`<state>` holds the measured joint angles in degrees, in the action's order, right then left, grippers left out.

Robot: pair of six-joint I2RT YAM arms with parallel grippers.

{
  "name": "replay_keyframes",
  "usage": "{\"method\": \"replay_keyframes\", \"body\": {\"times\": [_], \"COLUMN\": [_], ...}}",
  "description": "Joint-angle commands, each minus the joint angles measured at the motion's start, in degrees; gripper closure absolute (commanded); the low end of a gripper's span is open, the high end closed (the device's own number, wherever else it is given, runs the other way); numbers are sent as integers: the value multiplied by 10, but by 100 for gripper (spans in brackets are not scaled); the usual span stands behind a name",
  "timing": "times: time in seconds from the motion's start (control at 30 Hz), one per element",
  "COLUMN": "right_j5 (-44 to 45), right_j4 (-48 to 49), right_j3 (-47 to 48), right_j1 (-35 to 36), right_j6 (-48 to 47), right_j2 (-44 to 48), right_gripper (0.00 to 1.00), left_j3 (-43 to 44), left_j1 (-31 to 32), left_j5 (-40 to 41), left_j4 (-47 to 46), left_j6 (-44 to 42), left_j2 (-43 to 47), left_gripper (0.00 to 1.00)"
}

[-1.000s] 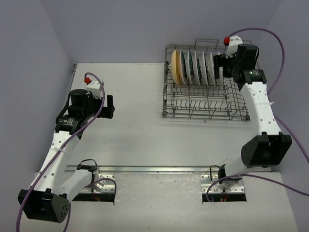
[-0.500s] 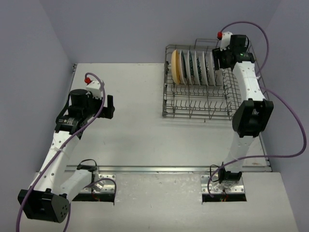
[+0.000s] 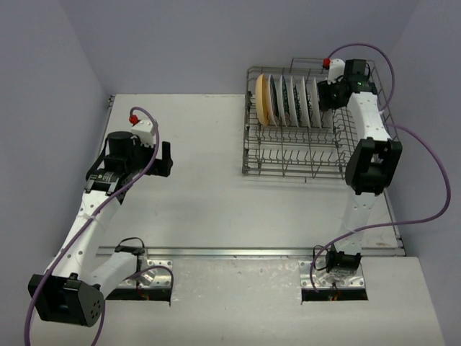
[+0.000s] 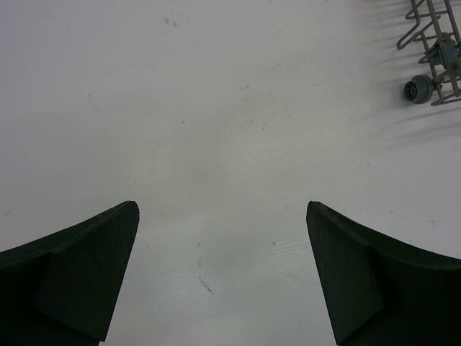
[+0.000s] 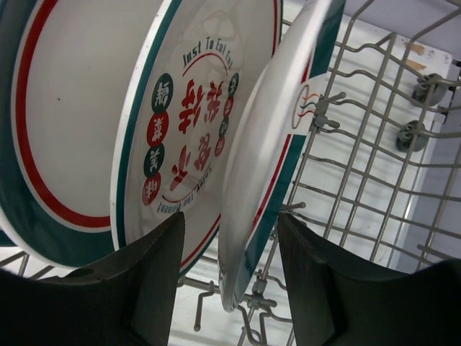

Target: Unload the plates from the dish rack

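The right tool (image 5: pixel 229 220) is straddling the rightmost plate (image 5: pixel 263 151) in the rack (image 3: pixel 302 155) at far right, jaws apart. The left tool (image 4: pixel 223 209) is hanging wide apart over the desk (image 4: pixel 216 94).

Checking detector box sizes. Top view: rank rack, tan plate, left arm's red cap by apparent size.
1. rack
2. tan plate, seen nearly edge-on
3. red cap, clearly smallest
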<state>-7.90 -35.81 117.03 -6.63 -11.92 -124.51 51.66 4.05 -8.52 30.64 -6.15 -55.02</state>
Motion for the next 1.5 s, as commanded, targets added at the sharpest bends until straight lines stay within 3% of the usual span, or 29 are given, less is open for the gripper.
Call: {"method": "replay_keyframes", "body": {"times": [0.0, 0.07, 0.23, 0.4, 0.87, 1.07, 1.3, 1.47], "right_j5": [-25, -18, -18, -25, -138, -181, -231, -183], "right_j4": [16, 16, 15, 14, 14, 16, 40, 56], "right_j3": [34, 32, 20, 3, 8, 16, -24, -80], "right_j1": [-1, -2, -2, -1, -47, -77, -71, 0], "right_j6": [-32, -40, -38, -4, 183, 198, 133, -1], "right_j2": [-11, -17, -15, 1, 81, 86, 179, 298], "right_gripper": [45, 49, 80, 100, 100, 100, 100, 100], "left_j3": [2, 2, 0, 0, -5, -4, 23, 76], "left_j1": [2, 2, 2, 2, 1, 1, 1, 0], "left_j5": [-13, -13, -14, -15, -37, -45, -59, -105], "left_j4": [-25, -26, -27, -27, -28, -24, -19, -2], "left_j6": [2, 2, 4, 4, 9, 9, 22, 31], "left_j2": [8, 7, 8, 10, 41, 41, 47, 42], "left_gripper": [0, 0, 0, 0, 0, 0, 0, 0]}}
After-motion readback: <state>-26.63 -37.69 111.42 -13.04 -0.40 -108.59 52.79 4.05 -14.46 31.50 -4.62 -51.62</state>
